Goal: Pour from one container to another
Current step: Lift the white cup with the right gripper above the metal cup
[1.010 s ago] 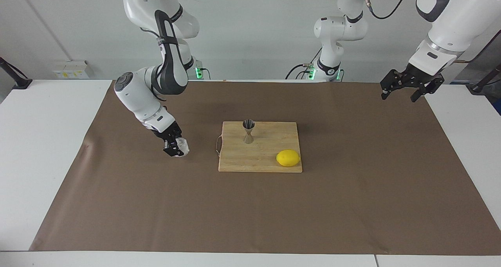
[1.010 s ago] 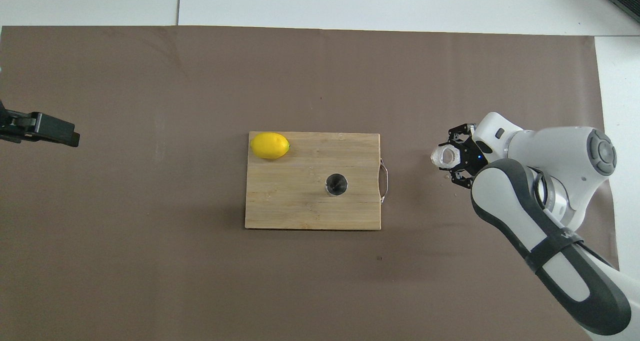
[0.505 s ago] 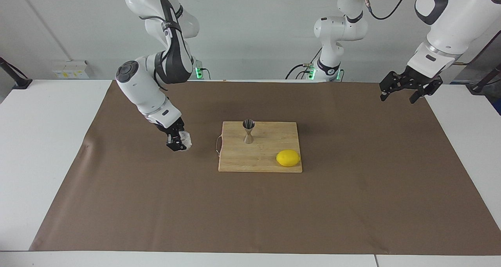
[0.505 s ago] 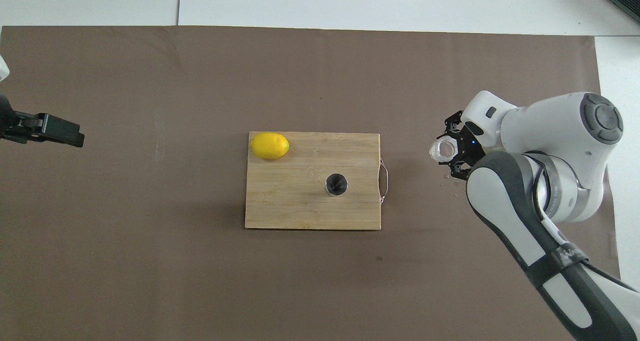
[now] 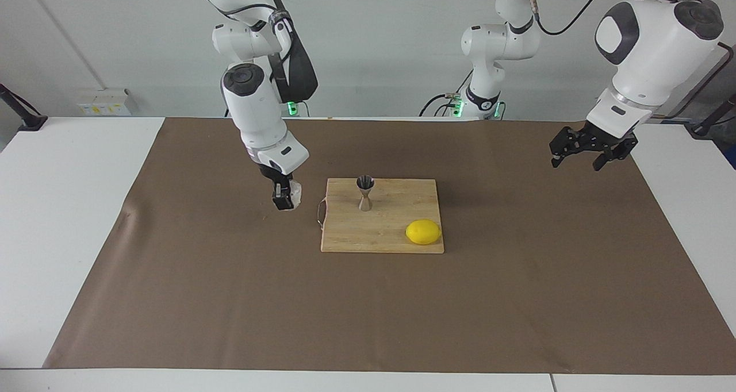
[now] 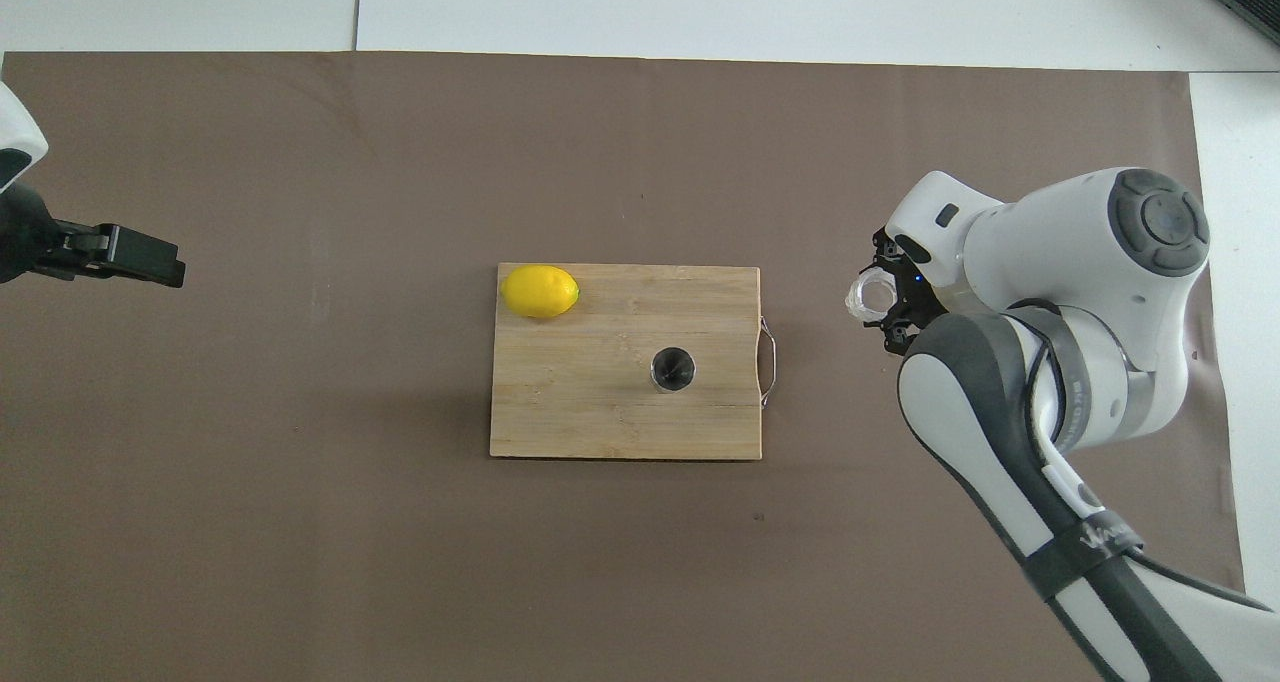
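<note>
My right gripper [image 5: 283, 197] [image 6: 893, 305] is shut on the small whitish crinkly cup [image 5: 295, 193] [image 6: 866, 297], which stays upright with its mouth up. It hangs over the brown paper just off the handle end of the wooden cutting board [image 5: 397, 240] [image 6: 590, 422]. The steel hourglass jigger [image 5: 364, 192] [image 6: 673, 369] stands upright on the board, apart from the cup. My left gripper [image 5: 584, 153] [image 6: 135, 259] hangs open and holds nothing, over the paper near the left arm's end of the table.
A yellow lemon [image 5: 423, 231] [image 6: 540, 291] lies on the board's corner farther from the robots, toward the left arm's end. A wire handle [image 5: 319, 212] [image 6: 767, 362] sticks out of the board toward the cup. Brown paper [image 5: 368, 311] covers the table.
My right gripper has lifted the cup off the paper and carried it toward the board. The left gripper has drifted a little inward and lower.
</note>
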Controlling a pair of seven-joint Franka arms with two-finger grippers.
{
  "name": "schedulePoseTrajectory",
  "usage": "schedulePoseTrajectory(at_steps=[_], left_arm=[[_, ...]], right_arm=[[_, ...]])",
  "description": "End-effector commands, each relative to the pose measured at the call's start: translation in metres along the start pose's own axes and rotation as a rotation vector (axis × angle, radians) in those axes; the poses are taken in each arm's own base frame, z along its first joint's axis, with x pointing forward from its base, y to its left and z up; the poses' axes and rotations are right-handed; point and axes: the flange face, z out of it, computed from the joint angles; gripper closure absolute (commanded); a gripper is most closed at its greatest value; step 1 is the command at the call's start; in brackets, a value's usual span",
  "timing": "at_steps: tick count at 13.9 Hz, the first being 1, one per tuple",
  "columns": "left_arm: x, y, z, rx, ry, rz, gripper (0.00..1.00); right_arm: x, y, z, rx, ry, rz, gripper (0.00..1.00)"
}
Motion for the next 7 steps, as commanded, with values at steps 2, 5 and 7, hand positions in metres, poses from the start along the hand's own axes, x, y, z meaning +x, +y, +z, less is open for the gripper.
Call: schedulePoseTrajectory(at_steps=[2, 5, 7], left_arm=[[-0.016, -0.002, -0.019, 0.011, 0.023, 0.007, 0.0], [-0.017, -0.004, -0.021, 0.01, 0.026, 0.002, 0.0], [-0.019, -0.004, -0.023, 0.009, 0.024, 0.002, 0.0]], right_arm=[[0.034, 0.008, -0.017, -0.009, -0.087, 0.015, 0.82], [0.055, 0.012, -0.028, -0.013, -0.154, 0.024, 0.83], [0.071, 0.012, -0.029, -0.02, -0.196, 0.026, 0.83]])
